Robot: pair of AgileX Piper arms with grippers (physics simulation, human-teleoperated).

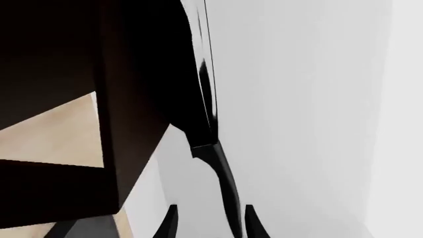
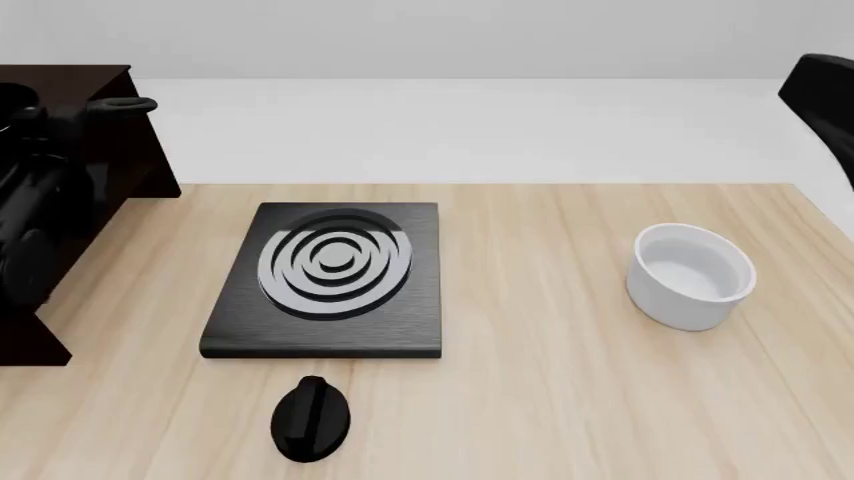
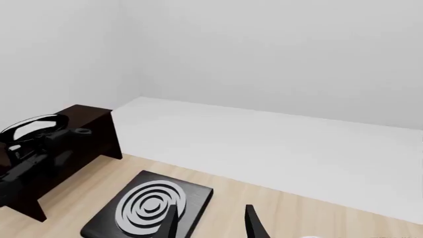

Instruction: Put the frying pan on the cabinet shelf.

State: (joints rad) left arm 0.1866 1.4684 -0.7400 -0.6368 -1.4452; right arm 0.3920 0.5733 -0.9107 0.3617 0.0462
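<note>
- The left gripper (image 1: 208, 223) is open around the frying pan's handle.
- The pan is up over the cabinet (image 2: 80, 120).
- The right gripper (image 3: 210, 223) is open, holding nothing.

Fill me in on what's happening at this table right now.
The left arm is up at the large dark brown wooden cabinet on the table's left, its tool around the long straight handle of the small round black frying pan. The pan sits at the cabinet's top; whether it rests there I cannot tell. The right tool hovers open and empty. The square black hob with white rings, black oval knob and white bowl lie untouched.
</note>
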